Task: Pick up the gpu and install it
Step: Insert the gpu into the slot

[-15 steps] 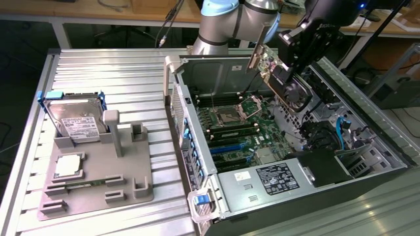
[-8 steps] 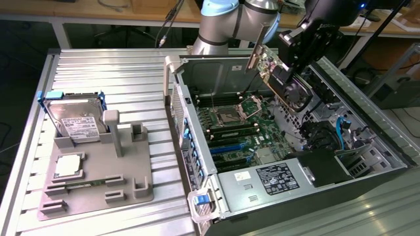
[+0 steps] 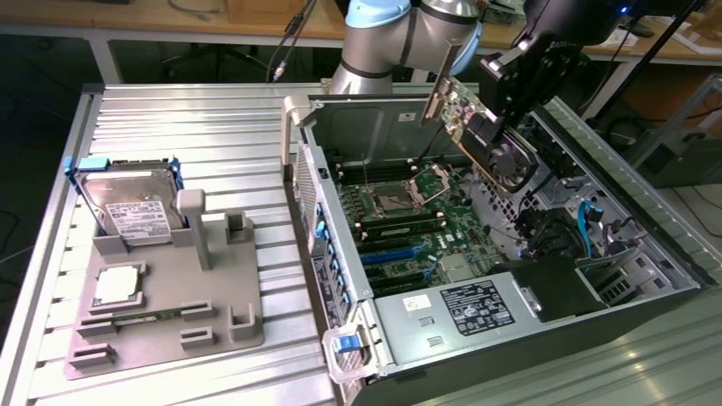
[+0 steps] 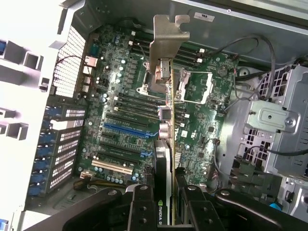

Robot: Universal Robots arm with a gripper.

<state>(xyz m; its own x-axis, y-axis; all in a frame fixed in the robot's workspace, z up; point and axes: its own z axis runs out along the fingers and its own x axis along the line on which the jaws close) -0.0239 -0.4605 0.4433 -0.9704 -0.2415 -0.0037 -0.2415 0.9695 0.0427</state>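
The gripper [image 4: 167, 208] is clamped on the gpu [image 4: 166, 144], holding it on edge above the motherboard [image 4: 120, 134] and not touching it. The card's bracket [image 4: 168, 38] is at the end farthest from the gripper.

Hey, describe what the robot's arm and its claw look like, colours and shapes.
The arm is a thick, round, silvery-grey metal tube with a pale blue cap on its joint. The claw is matte black, with two blocky fingers built from bolted plates, screw heads showing. Its black housing looks angular in the exterior view.
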